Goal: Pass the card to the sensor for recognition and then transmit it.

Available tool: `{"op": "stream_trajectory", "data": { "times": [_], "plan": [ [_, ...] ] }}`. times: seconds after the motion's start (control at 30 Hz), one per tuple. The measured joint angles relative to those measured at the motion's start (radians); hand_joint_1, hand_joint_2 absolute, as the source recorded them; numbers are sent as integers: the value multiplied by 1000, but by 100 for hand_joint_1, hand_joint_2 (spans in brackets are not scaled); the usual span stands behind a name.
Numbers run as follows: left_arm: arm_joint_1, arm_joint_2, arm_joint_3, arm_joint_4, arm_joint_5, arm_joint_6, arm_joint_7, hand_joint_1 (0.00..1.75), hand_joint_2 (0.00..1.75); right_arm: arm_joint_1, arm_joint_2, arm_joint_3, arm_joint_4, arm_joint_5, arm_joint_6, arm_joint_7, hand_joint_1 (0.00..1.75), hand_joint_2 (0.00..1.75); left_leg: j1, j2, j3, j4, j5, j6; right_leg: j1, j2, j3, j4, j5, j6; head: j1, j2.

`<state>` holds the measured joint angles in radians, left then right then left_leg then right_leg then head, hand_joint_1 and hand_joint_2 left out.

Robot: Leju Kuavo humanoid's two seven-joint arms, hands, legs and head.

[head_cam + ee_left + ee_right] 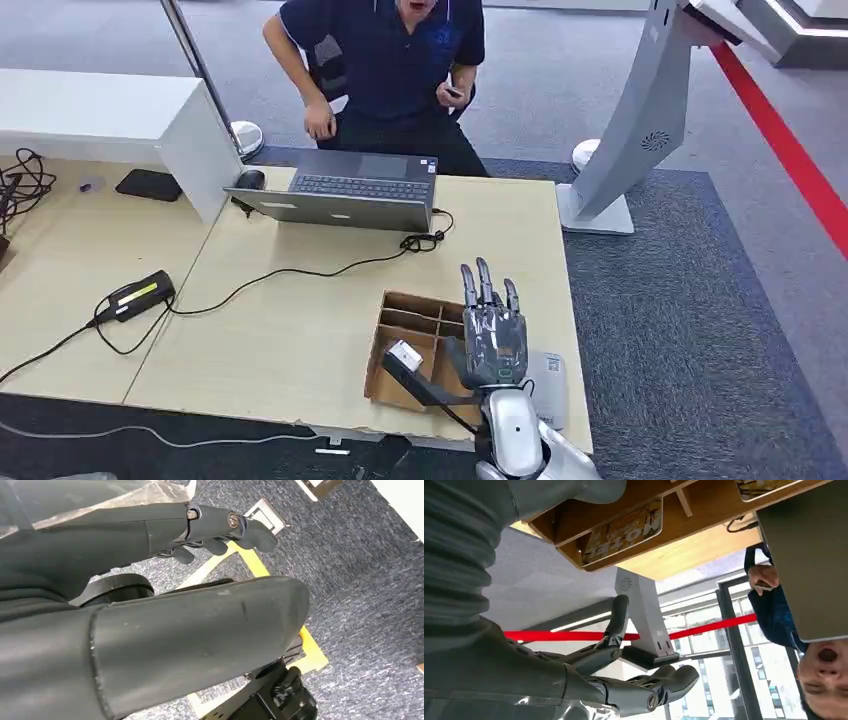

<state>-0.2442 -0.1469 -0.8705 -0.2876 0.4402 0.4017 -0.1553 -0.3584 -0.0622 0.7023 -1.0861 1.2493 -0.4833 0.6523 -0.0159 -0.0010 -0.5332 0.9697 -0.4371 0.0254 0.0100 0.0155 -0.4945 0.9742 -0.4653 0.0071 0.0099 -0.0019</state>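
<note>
A brown cardboard tray (385, 385) with several compartments sits near the table's front edge. The right wrist view shows a printed yellow card (624, 530) lying flat in a compartment of the tray (704, 505). My right hand (492, 335) hovers over the tray's right side, fingers straight and spread, thumb held out to the side, holding nothing. A flat grey sensor pad (548, 385) lies just right of the tray, partly under the hand. My left hand (220, 527) hangs over the carpet, empty, fingers loosely extended.
An open laptop (345, 195) stands at the table's far edge, with a person (390, 60) seated behind it. A cable (290, 272) runs to a black box (140, 293) on the left. A white partition (195, 140) and a grey kiosk stand (630, 140) flank the table.
</note>
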Motion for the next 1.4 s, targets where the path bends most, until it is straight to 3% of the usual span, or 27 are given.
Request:
{"op": "stream_trajectory", "data": {
  "times": [0.63,0.7,0.73,0.77,0.97,1.0,1.07,1.3,1.37,1.4],
  "plan": [
    [0,0,0,0,0,0,0,0,0,-7,0,2,2,-3,-3,0,0,175,0,0,0,0,0,0,0,0,0,0,0,0,0,0],
    [0,0,0,0,0,0,0,0,0,-10,1,2,6,-5,-3,0,33,175,0,0,0,0,0,0,0,0,0,0,0,0,0,0],
    [0,0,0,0,0,0,0,0,0,-10,2,2,6,-7,-3,0,37,175,0,0,0,0,0,0,0,0,0,0,0,0,0,0],
    [0,0,0,0,0,0,0,0,0,-10,2,2,6,-7,-3,0,54,175,0,0,0,0,0,0,0,0,0,0,0,0,0,0],
    [0,0,0,0,0,0,0,0,0,-14,3,2,9,-10,-3,0,65,175,0,0,0,0,0,0,0,0,0,0,0,0,0,0],
    [0,0,0,0,0,0,0,0,0,-14,3,2,9,-10,-3,0,80,175,0,0,0,0,0,0,0,0,0,0,0,0,0,0],
    [0,0,0,0,0,0,0,0,0,-14,3,2,9,-11,-3,0,66,175,0,0,0,0,0,0,0,0,0,0,0,0,0,0],
    [0,0,0,0,0,1,0,0,0,-14,3,2,10,-12,-3,0,65,175,0,0,0,0,0,0,0,0,0,0,0,0,0,0],
    [0,0,0,0,0,1,0,0,0,-14,3,2,10,-12,-3,0,52,175,0,0,0,0,0,0,0,0,0,0,0,0,0,0],
    [0,0,0,0,0,1,0,0,0,-14,3,2,10,-12,-3,0,65,175,0,0,0,0,0,0,0,0,0,0,0,0,0,0]
  ]
}}
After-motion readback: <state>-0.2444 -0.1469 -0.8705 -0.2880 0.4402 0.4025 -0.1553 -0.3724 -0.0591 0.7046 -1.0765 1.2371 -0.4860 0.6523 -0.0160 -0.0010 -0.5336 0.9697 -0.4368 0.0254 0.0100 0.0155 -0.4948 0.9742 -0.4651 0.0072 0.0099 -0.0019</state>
